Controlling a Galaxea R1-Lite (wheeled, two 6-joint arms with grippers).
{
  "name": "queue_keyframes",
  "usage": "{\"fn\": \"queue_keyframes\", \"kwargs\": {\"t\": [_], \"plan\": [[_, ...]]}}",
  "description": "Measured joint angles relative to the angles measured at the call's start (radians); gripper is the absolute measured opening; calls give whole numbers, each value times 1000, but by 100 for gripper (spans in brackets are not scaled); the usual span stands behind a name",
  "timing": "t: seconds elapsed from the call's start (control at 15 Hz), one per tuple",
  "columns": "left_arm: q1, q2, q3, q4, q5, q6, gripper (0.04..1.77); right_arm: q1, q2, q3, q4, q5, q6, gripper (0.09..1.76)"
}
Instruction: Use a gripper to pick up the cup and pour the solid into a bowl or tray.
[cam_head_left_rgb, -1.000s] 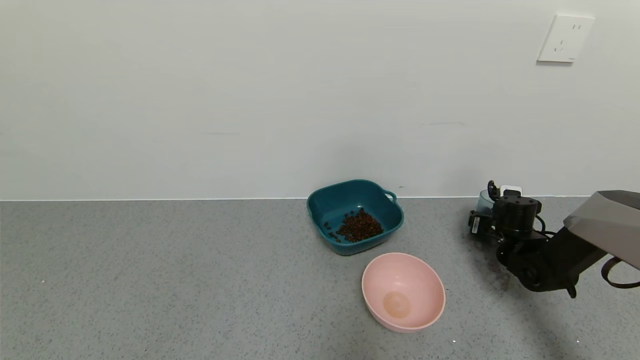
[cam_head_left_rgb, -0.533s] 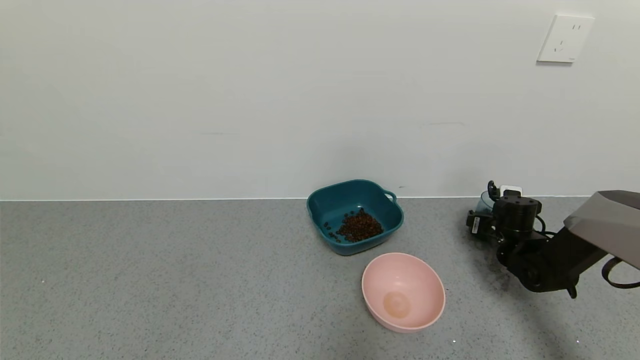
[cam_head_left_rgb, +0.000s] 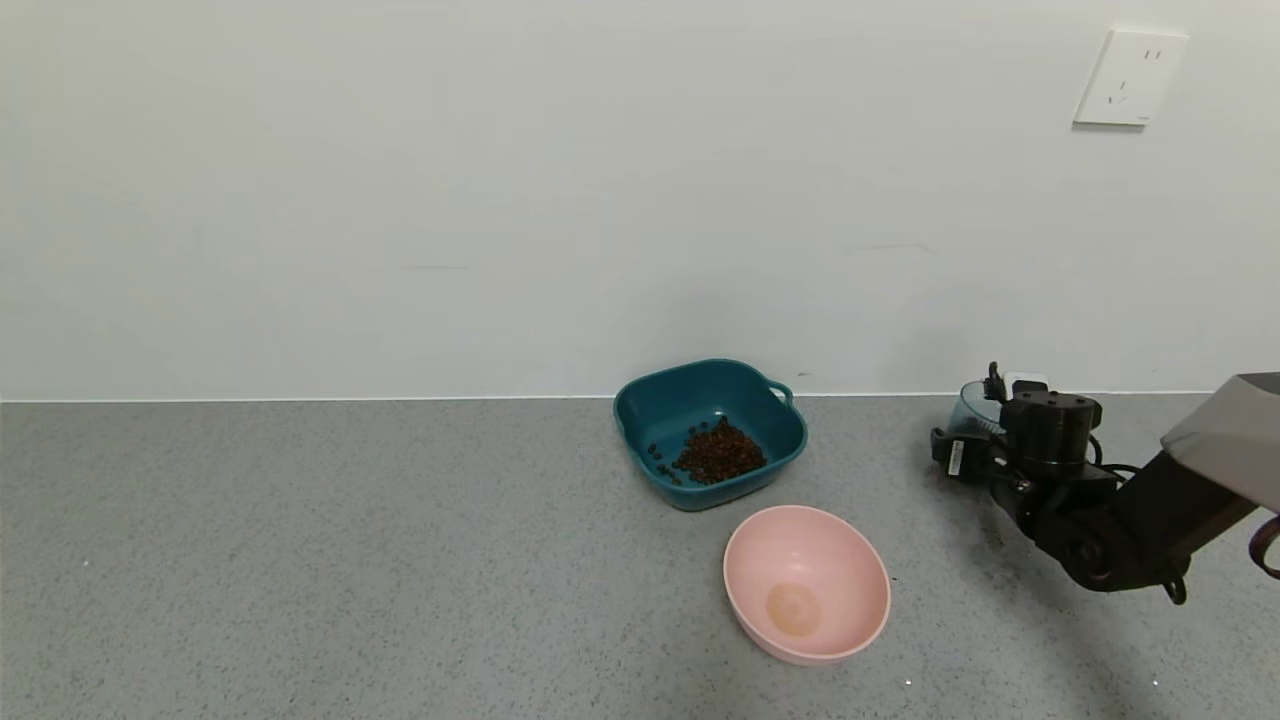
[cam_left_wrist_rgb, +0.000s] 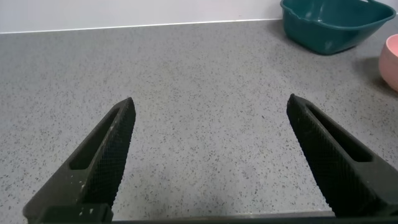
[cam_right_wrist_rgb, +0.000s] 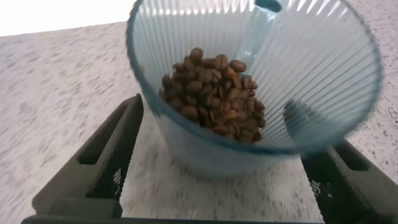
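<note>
The cup (cam_head_left_rgb: 973, 407), a ribbed grey-blue tumbler, stands at the far right of the counter near the wall. In the right wrist view the cup (cam_right_wrist_rgb: 311, 68) holds brown beans (cam_right_wrist_rgb: 211, 93). My right gripper (cam_head_left_rgb: 972, 440) is open, with its jaws on either side of the cup (cam_right_wrist_rgb: 227, 146) and a gap showing at one finger (cam_right_wrist_rgb: 106, 155). The teal basin (cam_head_left_rgb: 650, 400) stands mid-counter and holds a pile of beans (cam_head_left_rgb: 718, 453). My left gripper (cam_left_wrist_rgb: 208, 124) is open and empty over bare counter, out of the head view.
An empty round pink bowl (cam_head_left_rgb: 806, 583) sits in front of the teal basin. The wall runs close behind the cup and basin. A white socket (cam_head_left_rgb: 1130, 77) is on the wall. The left wrist view shows the basin (cam_left_wrist_rgb: 329, 28) and pink bowl (cam_left_wrist_rgb: 392, 59) farther off.
My right arm has shifted slightly to the right and more of the cup shows beside the wrist. Basin, pink bowl and beans have not moved.
</note>
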Motion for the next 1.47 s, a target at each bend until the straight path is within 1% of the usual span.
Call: {"fn": "queue_keyframes", "kwargs": {"t": [0.4, 0.6, 0.73, 1.0, 1.47], "plan": [[0, 0, 0, 0, 0, 0, 175, -4, -149, 114, 40, 59, -91, 169], [0, 0, 0, 0, 0, 0, 175, -5, -263, 163, 129, 94, -100, 170], [0, 0, 0, 0, 0, 0, 175, -5, -356, 192, 213, 116, -100, 170], [0, 0, 0, 0, 0, 0, 175, -5, -579, 233, 433, 169, -100, 170], [0, 0, 0, 0, 0, 0, 175, -10, -1059, 313, 811, 335, -100, 170]]}}
